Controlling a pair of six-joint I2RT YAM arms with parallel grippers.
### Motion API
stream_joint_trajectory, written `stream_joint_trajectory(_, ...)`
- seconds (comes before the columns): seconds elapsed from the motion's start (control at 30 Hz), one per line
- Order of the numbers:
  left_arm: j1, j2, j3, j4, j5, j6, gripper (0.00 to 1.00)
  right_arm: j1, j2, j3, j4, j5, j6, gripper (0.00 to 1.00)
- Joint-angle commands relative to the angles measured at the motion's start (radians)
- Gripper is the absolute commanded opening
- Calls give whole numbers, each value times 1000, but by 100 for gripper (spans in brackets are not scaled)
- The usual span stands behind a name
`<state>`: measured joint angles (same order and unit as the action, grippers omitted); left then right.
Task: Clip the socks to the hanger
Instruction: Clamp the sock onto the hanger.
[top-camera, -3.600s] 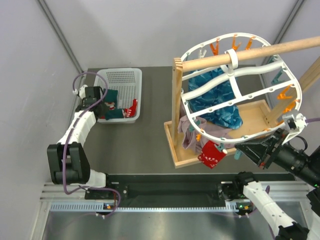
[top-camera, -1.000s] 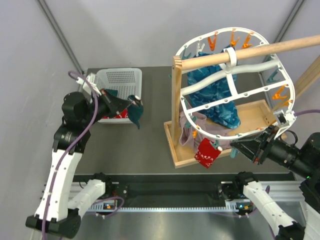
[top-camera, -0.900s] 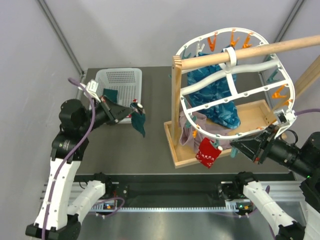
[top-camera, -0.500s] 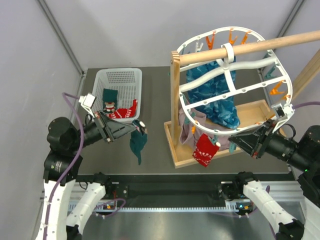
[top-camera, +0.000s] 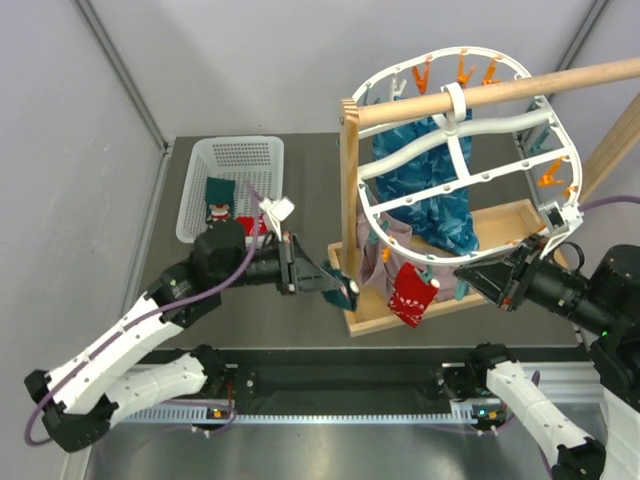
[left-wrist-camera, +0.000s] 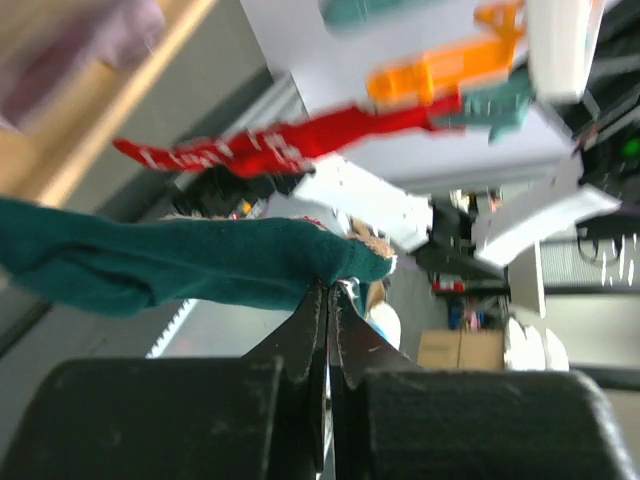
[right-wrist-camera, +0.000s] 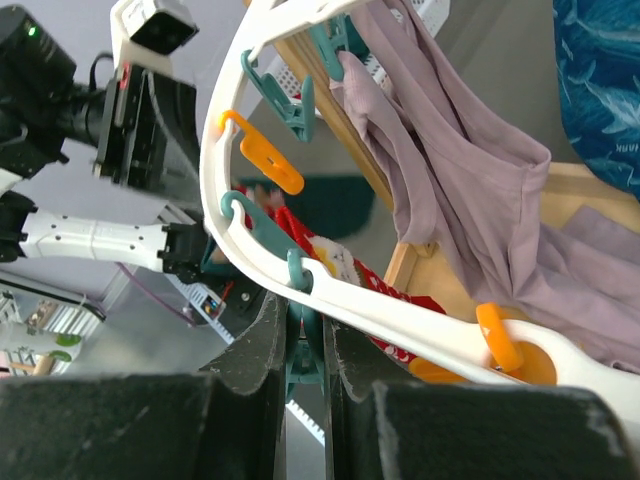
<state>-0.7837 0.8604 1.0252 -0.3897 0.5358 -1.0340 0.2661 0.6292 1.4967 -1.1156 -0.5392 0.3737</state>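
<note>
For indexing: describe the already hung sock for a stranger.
The white oval hanger hangs on the wooden rod. At its near rim dangles the red sock; its neighbour is a mauve cloth, and the left gripper holds a green sock.

Basket (top-camera: 240, 160) at left, hanger (top-camera: 463, 158) on stand (top-camera: 348, 200) at right, sock (top-camera: 410, 295) under its near rim

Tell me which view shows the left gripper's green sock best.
Left wrist: the green sock stretches across the frame, pinched at one end by the left gripper's fingers. Top external shows only a dark sliver at the fingertips. Right wrist shows at most a teal patch behind the hanger.
</note>
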Motion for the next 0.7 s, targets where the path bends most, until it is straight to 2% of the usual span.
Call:
stream_joint_trajectory(0.0,-147,-35,-20,166,-244,-26,0,9,-2,-21,31,16,21,0)
stream_joint_trajectory(0.13,-265,-32,-106,343,-310,-110,0,5,-10,-44,54,5,31,0)
stream_joint_trajectory(0.17,-328,-18,-125,453,-318,-147,0,7,-13,-47,59,2,36,0)
stream_joint_trajectory(0.23,-403,37,-132,500,-402,-153,0,7,-16,-55,74,-7,47,0)
stream_joint_trajectory(0.27,-478,63,-123,518,-440,-143,0,8,-20,-58,80,-8,51,0)
stream_joint_trajectory(0.4,-583,219,-1,534,-528,-115,0,7,-32,-69,97,-11,67,0)
stream_joint_trajectory(0.53,-713,310,97,519,-744,-48,0,7,-37,-72,97,-18,76,0)
stream_joint_trajectory(0.67,-776,400,167,512,-878,-34,0,8,-42,-69,99,-24,76,0)
